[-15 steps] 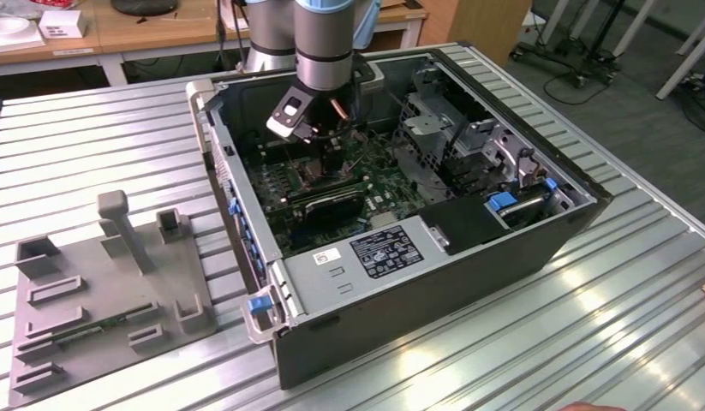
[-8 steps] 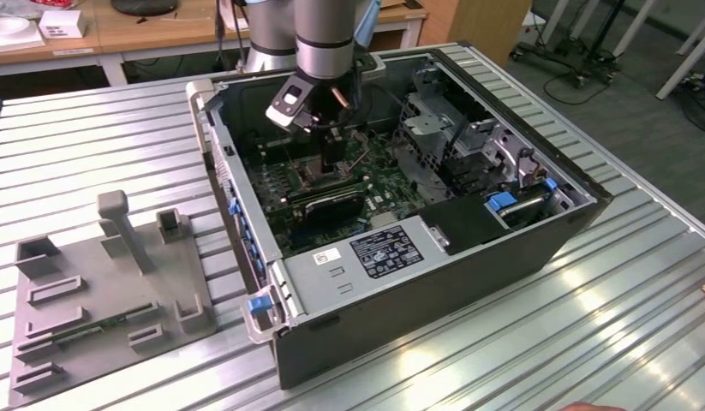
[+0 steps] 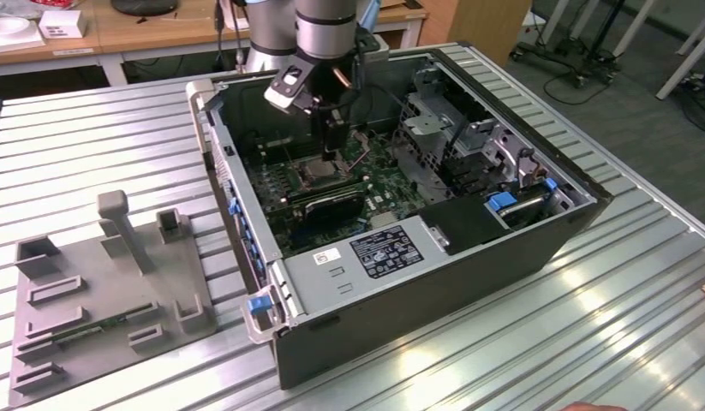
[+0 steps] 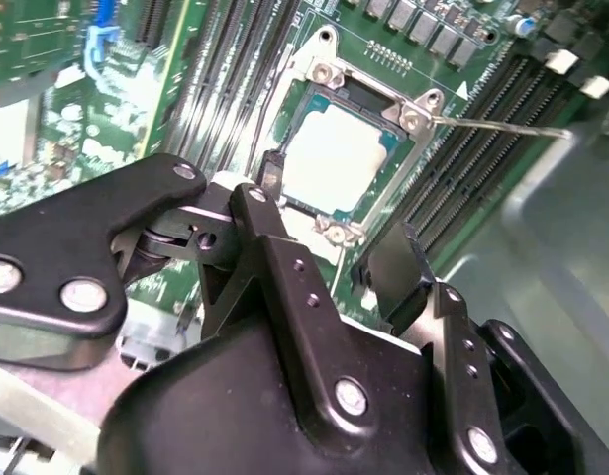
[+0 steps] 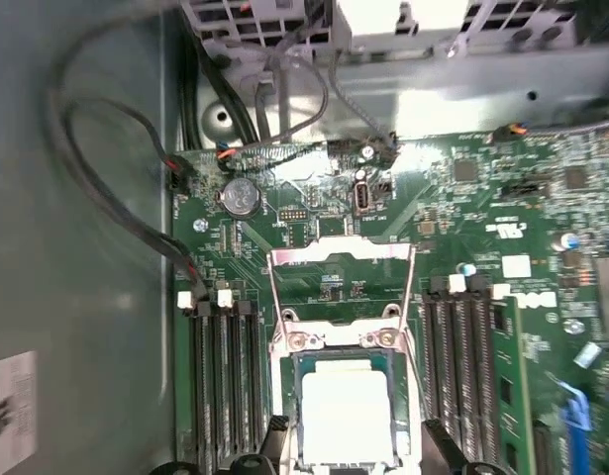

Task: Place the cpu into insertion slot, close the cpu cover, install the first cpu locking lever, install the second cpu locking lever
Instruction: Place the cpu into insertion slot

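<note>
cpu (image 4: 339,158): seated flat in the insertion slot, pale metal top facing up.
insertion slot (image 3: 320,171): square socket on the green motherboard (image 5: 542,198), with long black memory slots (image 5: 230,376) on both sides.
cpu cover (image 5: 341,255): swung open, tilted back from the slot on its hinge side, green board visible through its window.
locking lever (image 4: 502,127): thin rod reaching out from a slot corner over the memory slots.
fingers (image 4: 269,178): part open, holding nothing.
gripper (image 4: 334,220): just above the cpu's edge.
computer case (image 3: 444,282): open side up on the slatted metal table (image 3: 626,325).
grey fixture tray (image 3: 101,291): on the table, at the exterior view's left of the case.
</note>
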`<state>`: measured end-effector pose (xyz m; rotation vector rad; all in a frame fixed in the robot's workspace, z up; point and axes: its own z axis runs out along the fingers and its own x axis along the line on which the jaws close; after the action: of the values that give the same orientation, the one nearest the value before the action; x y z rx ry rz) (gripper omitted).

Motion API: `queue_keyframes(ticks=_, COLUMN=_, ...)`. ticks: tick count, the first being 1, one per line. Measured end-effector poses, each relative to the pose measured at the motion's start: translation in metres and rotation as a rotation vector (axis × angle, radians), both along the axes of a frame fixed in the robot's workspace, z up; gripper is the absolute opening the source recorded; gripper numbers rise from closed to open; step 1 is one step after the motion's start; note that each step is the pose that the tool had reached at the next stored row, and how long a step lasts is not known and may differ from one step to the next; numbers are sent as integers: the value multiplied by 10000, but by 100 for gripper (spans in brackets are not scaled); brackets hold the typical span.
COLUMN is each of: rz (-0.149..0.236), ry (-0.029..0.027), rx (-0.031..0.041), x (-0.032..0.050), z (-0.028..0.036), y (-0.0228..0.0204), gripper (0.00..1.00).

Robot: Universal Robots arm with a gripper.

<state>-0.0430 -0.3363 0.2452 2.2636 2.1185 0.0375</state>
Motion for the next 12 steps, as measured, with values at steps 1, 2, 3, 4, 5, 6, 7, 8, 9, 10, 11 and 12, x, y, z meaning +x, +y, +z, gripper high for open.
queue_keyframes(ticks=1, rz=0, ry=0, rx=-6, x=0, z=39, y=0, gripper=62)
queue_keyframes(ticks=2, rz=1, ry=-1, rx=-10, x=0, z=80, y=0, gripper=62)
queue_keyframes(ticks=3, rz=0, ry=1, rx=-15, x=0, z=98, y=0, gripper=62)
queue_keyframes(ticks=4, rz=0, ry=-1, rx=-12, x=0, z=98, y=0, gripper=62)
queue_keyframes(ticks=5, rz=0, ry=-1, rx=-12, x=0, z=98, y=0, gripper=62)
queue_keyframes(ticks=6, rz=0, ry=-1, rx=-12, x=0, z=98, y=0, gripper=62)
queue_keyframes(ticks=7, rz=0, ry=-1, rx=-11, x=0, z=98, y=0, gripper=62)
queue_keyframes(ticks=8, rz=0, ry=-1, rx=-11, x=0, z=98, y=0, gripper=62)
queue_keyframes(ticks=9, rz=0, ry=-1, rx=-12, x=0, z=99, y=0, gripper=62)
queue_keyframes(ticks=10, rz=0, ry=0, rx=-13, x=0, z=99, y=0, gripper=62)
queue_keyframes(ticks=11, rz=0, ry=-1, rx=-12, x=0, z=99, y=0, gripper=62)
queue_keyframes(ticks=12, rz=0, ry=-1, rx=-12, x=0, z=99, y=0, gripper=62)
